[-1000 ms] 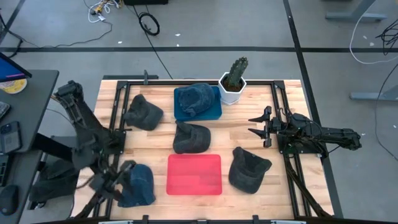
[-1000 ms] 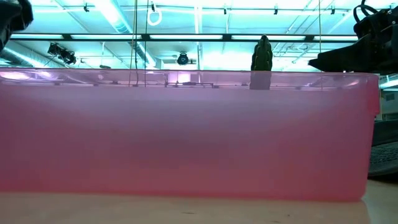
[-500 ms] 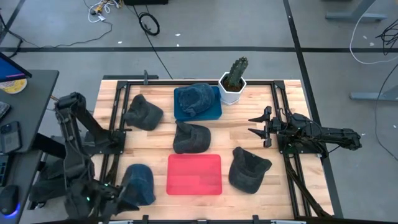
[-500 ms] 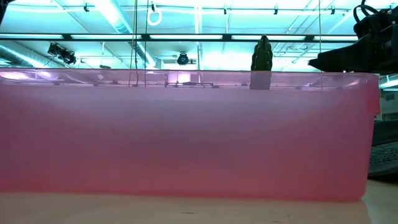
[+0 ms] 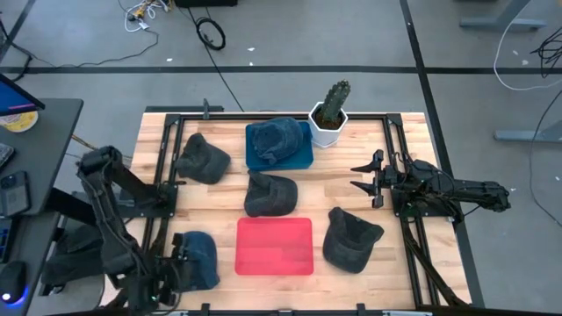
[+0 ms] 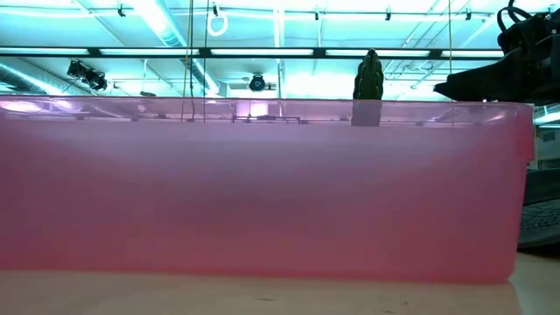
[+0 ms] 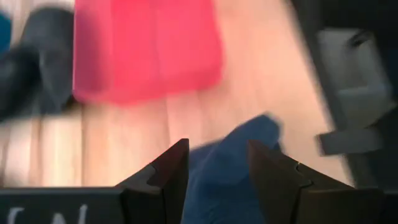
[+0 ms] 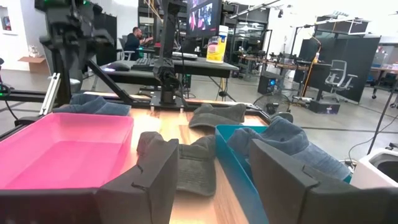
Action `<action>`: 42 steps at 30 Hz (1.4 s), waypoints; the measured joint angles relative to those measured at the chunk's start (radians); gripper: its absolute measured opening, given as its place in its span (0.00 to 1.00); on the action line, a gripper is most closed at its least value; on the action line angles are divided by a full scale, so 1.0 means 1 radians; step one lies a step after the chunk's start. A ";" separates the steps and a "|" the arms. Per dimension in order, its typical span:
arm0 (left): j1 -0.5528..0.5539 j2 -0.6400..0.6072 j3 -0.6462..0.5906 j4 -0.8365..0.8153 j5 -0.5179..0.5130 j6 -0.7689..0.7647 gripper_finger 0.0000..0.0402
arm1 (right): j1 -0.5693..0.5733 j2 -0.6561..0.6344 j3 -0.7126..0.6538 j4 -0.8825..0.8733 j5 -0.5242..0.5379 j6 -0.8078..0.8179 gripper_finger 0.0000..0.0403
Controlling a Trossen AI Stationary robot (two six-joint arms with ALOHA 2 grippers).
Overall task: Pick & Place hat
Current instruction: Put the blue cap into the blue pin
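left gripper over the blue hat at the table's near-left corner

the soft blue denim cap (image 5: 198, 257) lies on the light wooden table (image 5: 351, 193) at about 7 o'clock, just beside the flat red plastic tray (image 5: 275, 246), at its 9 o'clock. the left gripper (image 5: 172, 274) is coming down, still well above this cap; in the left wrist view its fingers (image 7: 171, 177) stand apart with blue cloth (image 7: 227, 168) between them, not clenched. the right gripper (image 5: 364, 178) waits at 3 o'clock, released, its fingers spread. a dark grey cap (image 5: 270, 193) lies in the middle, another dark cap (image 5: 350, 239) at 5 o'clock, one more (image 5: 203, 158) at 10 o'clock. a blue cap rests in the teal tray (image 5: 303, 158) at 12 o'clock, beside a green cactus in a white pot (image 5: 329, 112).
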 joint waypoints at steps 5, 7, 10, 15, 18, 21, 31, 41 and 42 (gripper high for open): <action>0.046 0.096 -0.017 -0.021 0.165 -0.045 0.41 | 0.000 0.000 0.000 0.000 0.000 0.000 0.49; 0.065 0.131 -0.018 -0.030 0.209 -0.067 0.41 | 0.000 0.000 0.000 0.000 0.000 0.000 0.49; 0.091 0.177 -0.017 -0.057 0.241 -0.092 0.41 | 0.000 0.000 0.000 0.000 0.000 0.000 0.49; 0.125 0.232 -0.017 -0.112 0.309 -0.162 0.41 | 0.000 0.000 0.000 0.000 0.000 0.000 0.49; 0.135 0.256 -0.017 -0.109 0.359 -0.176 0.41 | 0.000 0.000 0.000 0.000 0.000 0.000 0.49; 0.145 0.277 -0.017 -0.114 0.361 -0.167 0.41 | 0.000 0.000 0.000 0.000 0.000 0.000 0.49; 0.161 0.284 -0.016 -0.168 0.425 -0.170 0.02 | 0.000 0.000 0.000 0.000 0.000 0.000 0.49; 0.198 0.284 0.137 -0.420 0.342 -0.115 0.01 | 0.000 0.000 0.000 0.000 0.000 0.000 0.49; 0.207 0.284 0.161 -0.467 0.320 -0.116 0.01 | 0.000 0.000 0.000 0.000 0.000 0.000 0.49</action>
